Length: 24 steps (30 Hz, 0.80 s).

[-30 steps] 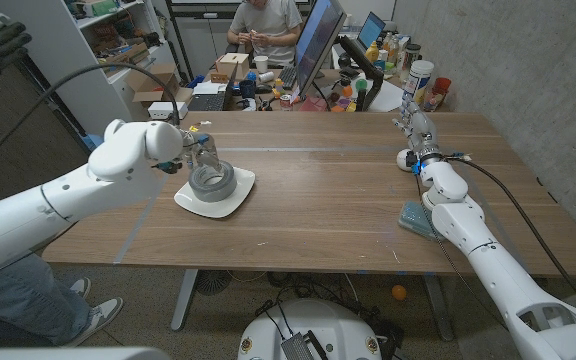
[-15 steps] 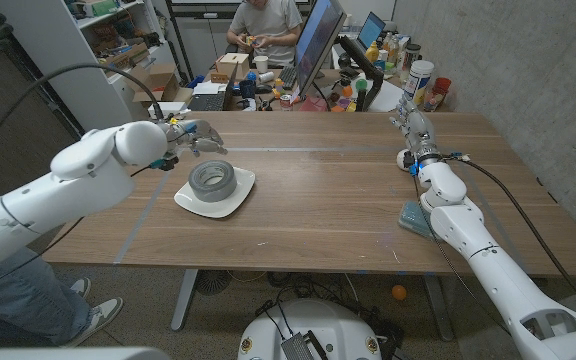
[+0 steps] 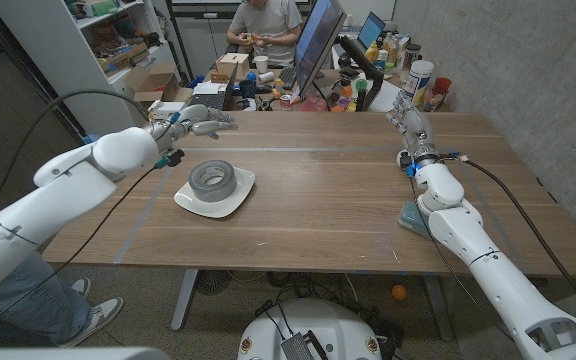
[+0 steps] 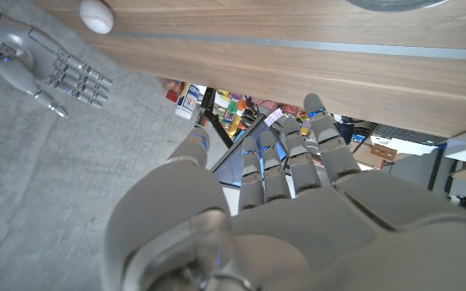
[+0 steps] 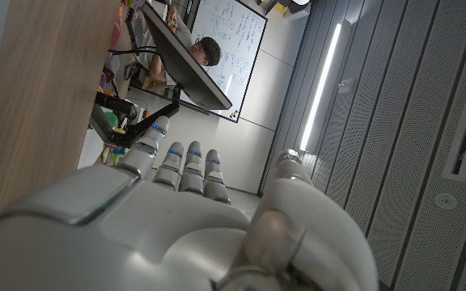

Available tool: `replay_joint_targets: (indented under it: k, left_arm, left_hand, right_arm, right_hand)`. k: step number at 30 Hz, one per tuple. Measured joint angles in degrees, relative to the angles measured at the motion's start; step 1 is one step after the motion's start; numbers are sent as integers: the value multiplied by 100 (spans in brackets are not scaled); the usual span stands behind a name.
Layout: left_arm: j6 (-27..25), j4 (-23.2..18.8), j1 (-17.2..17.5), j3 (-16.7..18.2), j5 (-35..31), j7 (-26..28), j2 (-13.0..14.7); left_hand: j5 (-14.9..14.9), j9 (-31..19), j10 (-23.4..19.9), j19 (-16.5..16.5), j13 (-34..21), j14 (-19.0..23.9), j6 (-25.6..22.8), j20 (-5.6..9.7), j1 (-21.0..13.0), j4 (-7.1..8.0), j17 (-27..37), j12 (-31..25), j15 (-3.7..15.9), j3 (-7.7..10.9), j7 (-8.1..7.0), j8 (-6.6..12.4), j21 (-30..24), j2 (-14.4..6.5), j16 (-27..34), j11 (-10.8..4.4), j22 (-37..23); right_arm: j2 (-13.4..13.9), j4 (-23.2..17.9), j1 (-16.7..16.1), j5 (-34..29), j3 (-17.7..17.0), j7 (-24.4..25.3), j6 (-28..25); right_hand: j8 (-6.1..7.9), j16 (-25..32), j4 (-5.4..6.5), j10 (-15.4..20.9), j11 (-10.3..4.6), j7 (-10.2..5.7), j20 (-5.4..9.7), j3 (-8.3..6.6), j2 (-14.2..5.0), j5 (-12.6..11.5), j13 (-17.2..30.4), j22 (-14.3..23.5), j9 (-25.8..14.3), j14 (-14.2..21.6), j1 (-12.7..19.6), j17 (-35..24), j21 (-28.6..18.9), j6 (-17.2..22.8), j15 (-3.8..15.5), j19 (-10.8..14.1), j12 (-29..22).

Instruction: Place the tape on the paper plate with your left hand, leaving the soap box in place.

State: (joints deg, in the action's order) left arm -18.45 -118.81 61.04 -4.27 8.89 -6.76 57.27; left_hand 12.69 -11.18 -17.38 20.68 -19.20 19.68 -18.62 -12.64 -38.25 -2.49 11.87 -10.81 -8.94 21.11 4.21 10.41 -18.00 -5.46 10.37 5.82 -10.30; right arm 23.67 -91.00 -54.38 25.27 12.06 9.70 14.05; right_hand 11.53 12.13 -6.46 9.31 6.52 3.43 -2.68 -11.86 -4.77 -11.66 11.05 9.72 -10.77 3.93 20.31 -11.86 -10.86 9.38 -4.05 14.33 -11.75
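Note:
The grey roll of tape (image 3: pixel 212 177) lies on the white paper plate (image 3: pixel 230 206) at the table's left middle. My left hand (image 3: pixel 196 122) hovers behind and to the left of the plate, near the table's far edge, fingers spread and holding nothing; the left wrist view shows its palm (image 4: pixel 298 190). The teal soap box (image 3: pixel 409 217) sits near the right front, partly hidden by my right forearm. My right hand (image 3: pixel 412 126) stands at the far right with fingers straight and nothing in it, also seen from the palm side in the right wrist view.
A white ball (image 3: pixel 405 158) lies by my right wrist, also seen as the ball (image 4: pixel 97 14). A monitor (image 3: pixel 316 45), bottles and clutter line the table's far edge. A person (image 3: pixel 264 22) sits behind it. Cardboard boxes (image 3: pixel 153 82) stand at the back left.
My left hand has let go of the tape and drawn back and up from the plate toward the far edge. The tape stays on the plate. The right arm has moved slightly.

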Motion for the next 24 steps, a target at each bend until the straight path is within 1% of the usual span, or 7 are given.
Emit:
replay_joint_targets:
  k: [2,7,8,15,22,23,24]
  left_arm:
    - [562,272,-54,-39,401,5,-134]
    - [562,872,-209,-201,401,5,-424]
    - [1612,990,-244,-235,1103,-61,-487]
    - [2427,1540,-451,-398,1699,-73,-804]
    - [2712,1903,-608,-513,1898,-39,-1071]
    - [3005,1944,-626,-530,2073,42,-1102]
    - [3005,1953,-630,-534,2073,42,-1111]
  left_hand:
    - [0,0,141,-218,43,-190,156,3,194,65,0,0,55,-50,-10,0,133,-20,0,20,-24]
    - [0,26,323,-457,104,-460,380,5,442,144,0,0,86,-109,-3,-27,295,-39,0,40,-25]
    - [0,26,375,-457,113,-465,394,5,479,166,0,0,81,-106,11,-27,298,-30,0,49,-25]
    - [-6,26,467,-517,140,-580,534,5,675,252,-1,0,23,-192,29,-27,361,-41,0,62,-25]
    - [-22,26,432,-516,194,-605,427,5,860,347,-1,-45,-2,-240,135,0,386,-65,47,10,-24]
    - [-22,36,432,-516,194,-605,419,5,891,354,-1,-45,-2,-247,144,0,386,-35,47,10,-24]
    - [-22,48,432,-516,194,-605,419,5,913,354,-1,-45,-2,-247,143,0,386,-58,47,9,-24]
  right_arm:
    - [0,-34,-20,-24,13,34,15]
    - [0,-65,-38,-107,29,150,73]
    - [0,-65,-38,-107,29,150,73]
    - [-23,-240,-107,-219,189,286,151]
    - [-32,-268,-106,-304,230,394,214]
    - [-44,-300,-85,-320,281,408,222]
    - [-44,-300,-85,-326,281,412,225]
  right_hand:
    - [0,0,0,34,-15,5,1,0,0,0,0,0,0,59,0,0,0,5,16,36,0]
    - [0,0,0,74,-37,36,34,0,0,0,0,0,0,105,0,0,-45,36,42,68,0]
    - [0,0,0,74,-37,36,40,0,0,0,0,0,0,110,0,0,-45,36,47,105,0]
    - [0,46,0,105,-68,36,83,0,0,0,0,0,0,192,0,0,-45,36,69,180,0]
    - [0,46,0,104,-68,36,83,0,-20,0,-1,0,0,192,-24,1,-45,36,68,179,0]
    - [0,46,0,104,-68,36,83,0,0,0,-1,0,0,192,-44,1,-45,36,68,180,0]
    - [0,46,0,104,-68,36,83,0,1,0,-1,0,0,192,-45,1,-45,36,68,179,0]
